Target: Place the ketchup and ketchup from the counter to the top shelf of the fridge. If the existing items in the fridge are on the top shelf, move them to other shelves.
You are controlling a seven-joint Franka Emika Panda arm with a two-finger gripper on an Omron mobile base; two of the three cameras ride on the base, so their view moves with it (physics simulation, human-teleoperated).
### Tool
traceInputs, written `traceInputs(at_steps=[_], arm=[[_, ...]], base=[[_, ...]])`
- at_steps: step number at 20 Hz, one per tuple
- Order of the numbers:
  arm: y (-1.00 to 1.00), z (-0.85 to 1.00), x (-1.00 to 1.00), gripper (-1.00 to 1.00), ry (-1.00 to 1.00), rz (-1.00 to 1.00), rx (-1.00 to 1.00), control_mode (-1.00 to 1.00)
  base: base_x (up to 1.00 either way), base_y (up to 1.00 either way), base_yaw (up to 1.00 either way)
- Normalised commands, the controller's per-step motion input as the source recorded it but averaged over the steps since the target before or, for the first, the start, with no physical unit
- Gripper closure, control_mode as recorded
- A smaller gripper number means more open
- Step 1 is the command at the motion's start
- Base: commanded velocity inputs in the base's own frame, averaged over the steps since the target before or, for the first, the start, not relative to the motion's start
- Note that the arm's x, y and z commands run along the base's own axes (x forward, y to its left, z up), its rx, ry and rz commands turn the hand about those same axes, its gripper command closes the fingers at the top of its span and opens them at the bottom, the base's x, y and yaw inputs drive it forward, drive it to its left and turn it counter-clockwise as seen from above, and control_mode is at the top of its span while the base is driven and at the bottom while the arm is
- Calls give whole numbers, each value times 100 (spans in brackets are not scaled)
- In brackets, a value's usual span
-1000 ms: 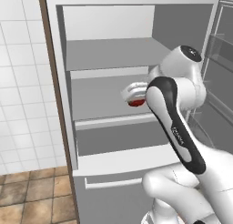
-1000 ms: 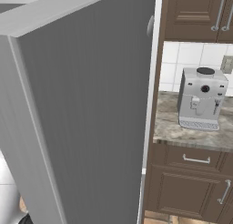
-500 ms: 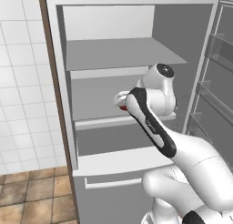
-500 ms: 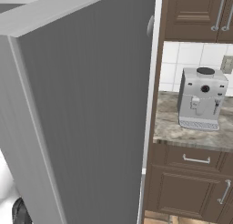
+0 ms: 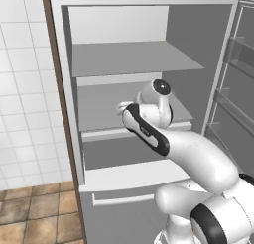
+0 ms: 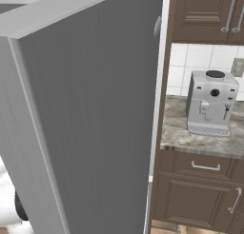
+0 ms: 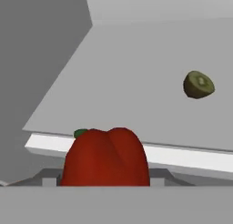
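Observation:
The fridge (image 5: pixel 65 89) stands open, its top shelf (image 5: pixel 129 59) bare where I can see it. In the hand view my gripper (image 7: pixel 104 178) is shut on the small round red fruit (image 7: pixel 105 158) with a green stem, just in front of a shelf's light front edge (image 7: pixel 182 157). The olive-brown oval fruit (image 7: pixel 198 85) lies farther back on that slab, to the right. In the left base view the hand (image 5: pixel 124 108) hovers at the level of the second shelf (image 5: pixel 99 104). The ketchup bottles are out of view. A stretch of the counter (image 6: pixel 190 138) shows beyond the door.
The open fridge door (image 6: pixel 86 123) blocks most of the right base view. A grey coffee machine (image 6: pixel 212 102) stands on the counter over dark brown drawers (image 6: pixel 205 166). Door racks (image 5: pixel 238 89) hang to the right of the arm. A lower shelf (image 5: pixel 119 151) lies under the forearm.
The arm has swung left across the fridge opening with the red fruit. In the left base view the fruit is now hidden behind the hand.

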Motion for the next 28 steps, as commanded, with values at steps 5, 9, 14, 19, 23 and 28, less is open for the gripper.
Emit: traceInputs(at_steps=[5, 9, 14, 19, 23, 28], arm=[[11, -45, 61, 100, -9, -4, -3, -100], [9, -35, 72, 100, -10, -5, -3, -100], [0, -24, 89, -100, -6, -6, -1, -100], [0, -4, 57, -100, 0, -6, 0, -100], [0, 40, 1, -100, 0, -11, 3, -100], [6, 94, -41, -100, 0, -10, 0, -100]], base=[[0, 0, 0], [0, 0, 0], [0, 0, 0], [0, 0, 0], [0, 0, 0], [0, 0, 0]])
